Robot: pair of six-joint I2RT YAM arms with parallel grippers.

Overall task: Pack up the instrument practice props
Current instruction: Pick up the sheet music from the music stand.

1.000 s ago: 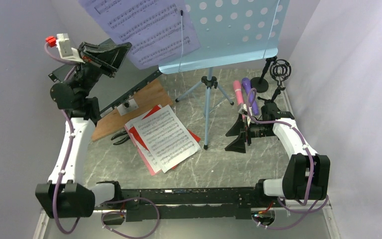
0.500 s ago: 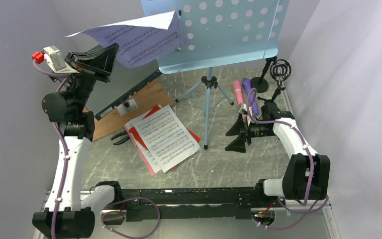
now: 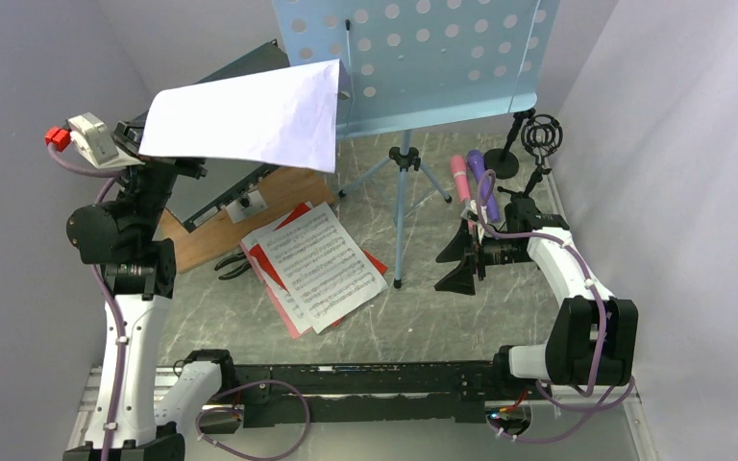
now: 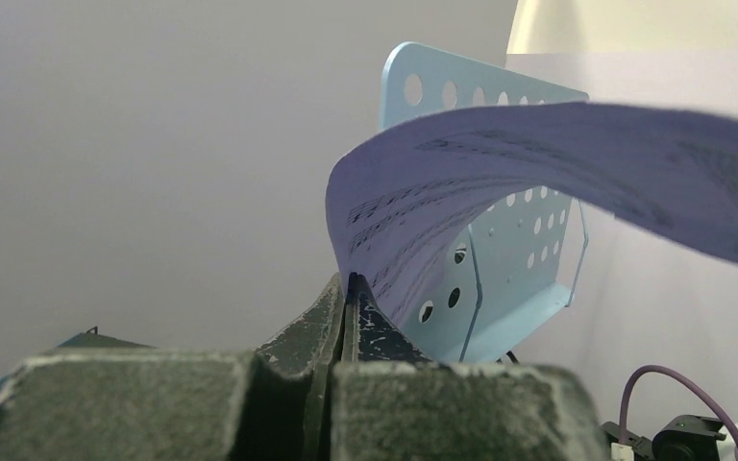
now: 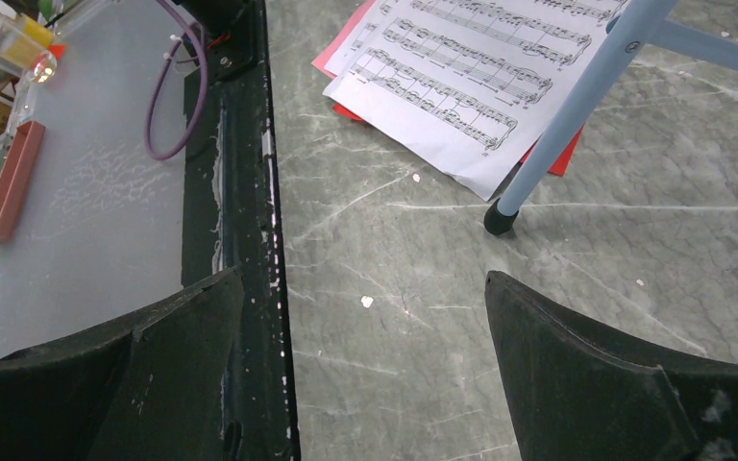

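Black fingers of the right gripper (image 5: 362, 288) are seen spread wide, low over the grey tabletop (image 5: 394, 384). Just past the fingertips, one tripod leg (image 5: 577, 106) of the light-blue music rack (image 3: 442, 58) is planted. Beyond it the pile of sheet-music pages (image 5: 461, 67) is cut off by the frame edge, with the red ones only peeking out from under the white.

Behind that gripper's wrist the pink microphone (image 3: 459, 178) and purple microphone (image 3: 478, 165) are laid side by side, lower ends hidden by arm and cable. Two black mic supports (image 3: 505, 165) are stood farther back.

Over on the other side, the left gripper (image 4: 349, 298) is pinched tight on the edge of a white page (image 4: 557, 163). The page is curled up and over the fingers, so from above they're mostly covered. The rack is seen past the fingertips, half blocked by the page. Whether page and rack are touching can't be told, and the print is too blurry to be read.
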